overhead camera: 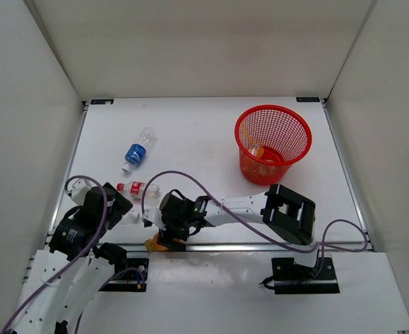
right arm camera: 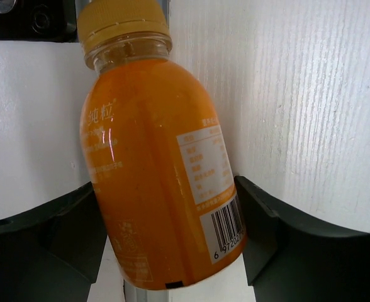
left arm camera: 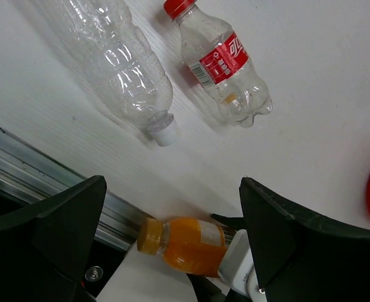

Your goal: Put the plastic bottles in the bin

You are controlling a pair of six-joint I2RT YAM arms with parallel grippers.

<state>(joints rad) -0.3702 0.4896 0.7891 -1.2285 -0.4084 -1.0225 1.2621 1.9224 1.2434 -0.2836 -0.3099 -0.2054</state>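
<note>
Orange bottle [right arm camera: 141, 126], yellow-capped, lies at the near edge of the worktop [overhead camera: 190, 139] by the metal rail [left arm camera: 40, 170], and the right hand [right arm camera: 166, 201] is closed on it, a dark finger pressed against each side of its body. The left hand [left arm camera: 172, 195] hangs spread wide above the near-left part of the worktop, holding nothing. Below it lie a plain clear bottle [left arm camera: 128, 69] with a white cap and a red-labelled bottle [left arm camera: 223, 63] with a red cap, side by side but not touching. A blue-labelled bottle [overhead camera: 137, 149] lies further back on the left. The red mesh bin [overhead camera: 263, 170] stands upright at the far right (a second orange bottle [overhead camera: 255, 149] lies inside it).
</note>
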